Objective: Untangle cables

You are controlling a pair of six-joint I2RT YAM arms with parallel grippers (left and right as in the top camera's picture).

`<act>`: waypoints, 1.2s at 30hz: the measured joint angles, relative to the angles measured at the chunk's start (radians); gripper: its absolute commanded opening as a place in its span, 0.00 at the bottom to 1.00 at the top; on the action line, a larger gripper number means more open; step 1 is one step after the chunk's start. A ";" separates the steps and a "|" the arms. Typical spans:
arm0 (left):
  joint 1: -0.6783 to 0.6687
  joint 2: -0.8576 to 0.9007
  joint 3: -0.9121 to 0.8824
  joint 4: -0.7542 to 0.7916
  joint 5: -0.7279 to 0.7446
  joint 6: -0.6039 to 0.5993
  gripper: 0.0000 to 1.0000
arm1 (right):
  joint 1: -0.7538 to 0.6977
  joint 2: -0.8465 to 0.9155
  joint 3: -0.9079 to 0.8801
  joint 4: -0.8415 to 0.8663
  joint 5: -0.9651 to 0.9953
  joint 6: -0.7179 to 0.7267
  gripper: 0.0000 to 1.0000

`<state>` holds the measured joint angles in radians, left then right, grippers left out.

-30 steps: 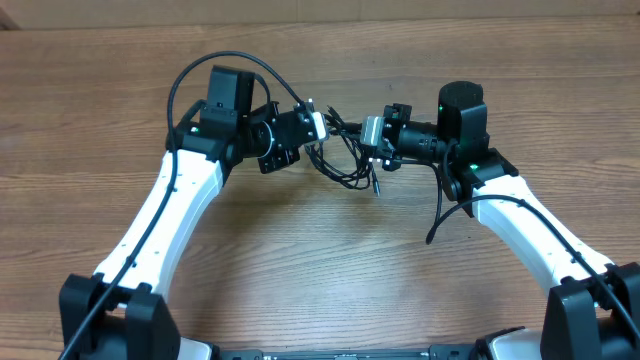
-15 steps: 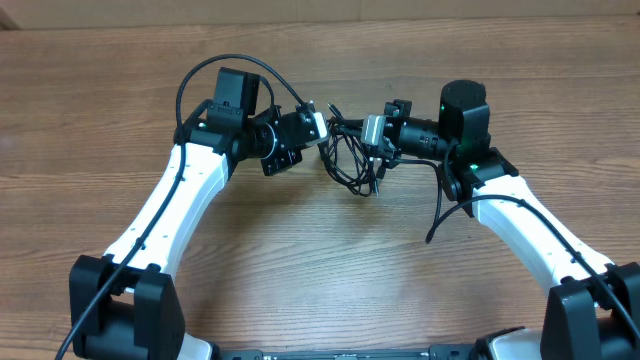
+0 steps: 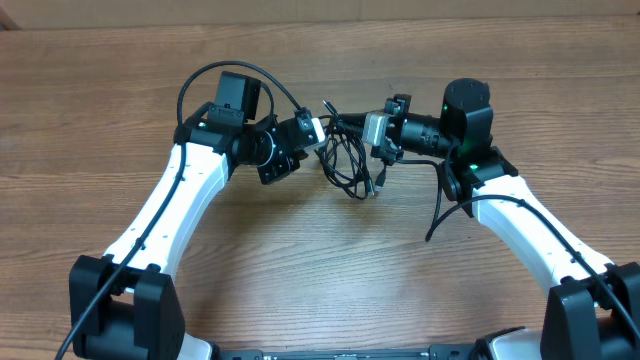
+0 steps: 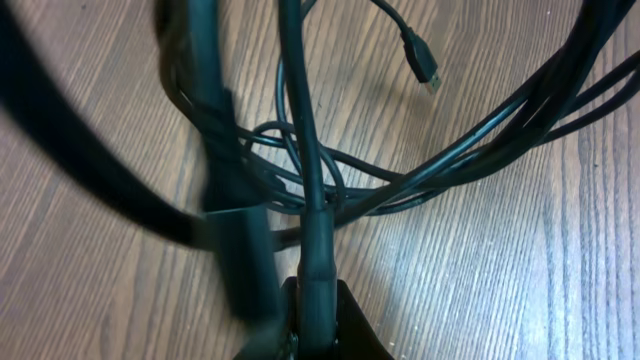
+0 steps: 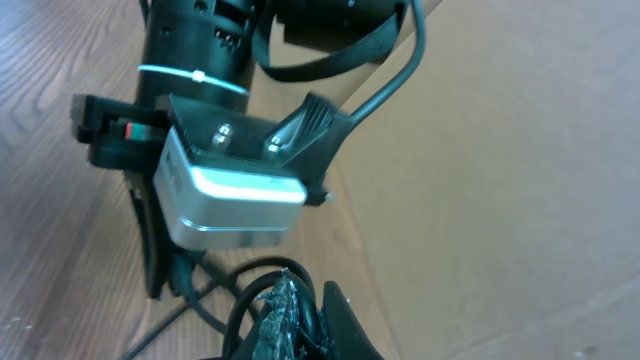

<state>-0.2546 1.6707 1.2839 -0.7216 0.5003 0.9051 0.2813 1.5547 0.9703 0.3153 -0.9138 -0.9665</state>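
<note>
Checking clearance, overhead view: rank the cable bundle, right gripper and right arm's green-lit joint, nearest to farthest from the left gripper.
1. cable bundle, held at the left gripper, hanging just to its right.
2. right gripper, across the bundle.
3. green-lit joint, farthest right.

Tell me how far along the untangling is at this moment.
Done: nothing is separated yet; the cables are one looped knot. In hand: the left fingers and right fingers are both shut on the bundle, which is strung between them over the table. The left wrist view shows crossing strands and one free plug. Left: pull the strands apart and lay each out separately.
</note>
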 measured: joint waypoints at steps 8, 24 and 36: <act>0.012 0.000 0.000 -0.020 -0.005 -0.016 0.04 | 0.000 0.000 0.000 0.063 -0.003 0.002 0.08; 0.017 0.002 0.000 -0.033 -0.112 -0.039 0.04 | -0.040 -0.001 0.000 0.004 0.002 0.001 0.18; 0.027 0.002 0.000 0.111 -0.113 -0.037 0.04 | -0.051 -0.001 0.000 -0.167 0.005 -0.003 0.33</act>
<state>-0.2272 1.6726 1.2835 -0.6109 0.3874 0.8680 0.2306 1.5536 0.9707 0.1482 -0.9092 -0.9699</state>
